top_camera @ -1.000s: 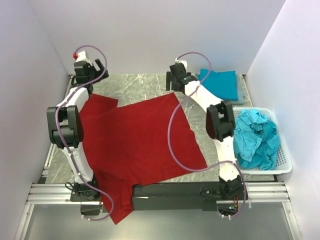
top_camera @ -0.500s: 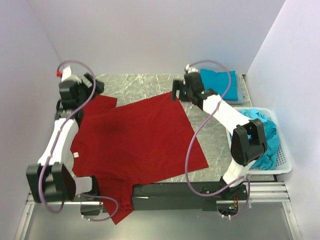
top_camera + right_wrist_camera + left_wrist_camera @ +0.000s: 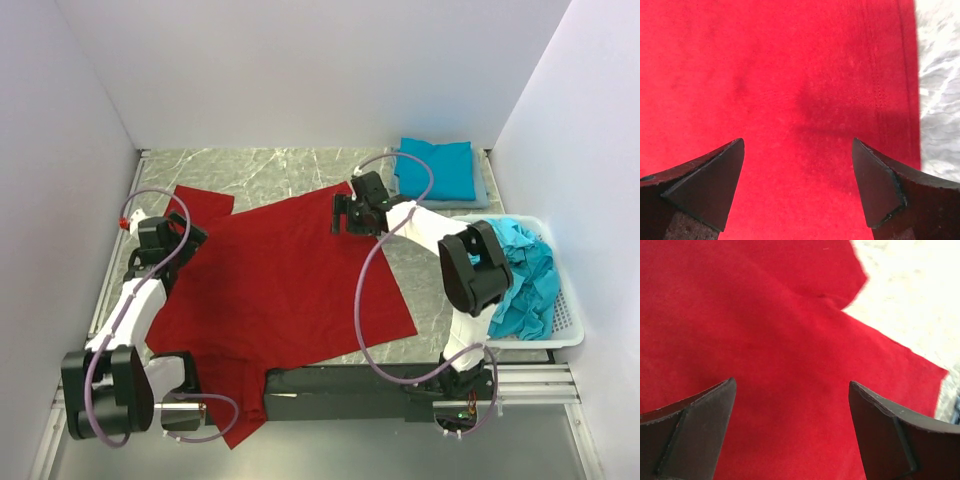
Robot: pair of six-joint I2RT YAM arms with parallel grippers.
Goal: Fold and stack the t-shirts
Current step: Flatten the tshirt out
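Note:
The deep red t-shirt [image 3: 280, 280] lies spread flat on the marble table, one sleeve at the far left and part of it hanging over the near edge. My left gripper [image 3: 172, 245] is open and empty just above the shirt's left side; the red cloth [image 3: 790, 365] fills its view. My right gripper [image 3: 343, 215] is open and empty over the shirt's far right corner, near the hem [image 3: 885, 90]. A folded teal-blue t-shirt [image 3: 437, 168] lies at the far right. Crumpled teal-blue t-shirts [image 3: 525, 275] fill the basket.
The white mesh basket [image 3: 570, 320] stands at the table's right edge. Bare marble [image 3: 280, 170] shows beyond the red shirt and to its right [image 3: 425, 290]. White walls enclose the table on three sides. The metal rail [image 3: 100, 385] runs along the near edge.
Both arms have pulled back from the far side and come down over the red shirt. The shirt has shifted a little and lies flatter.

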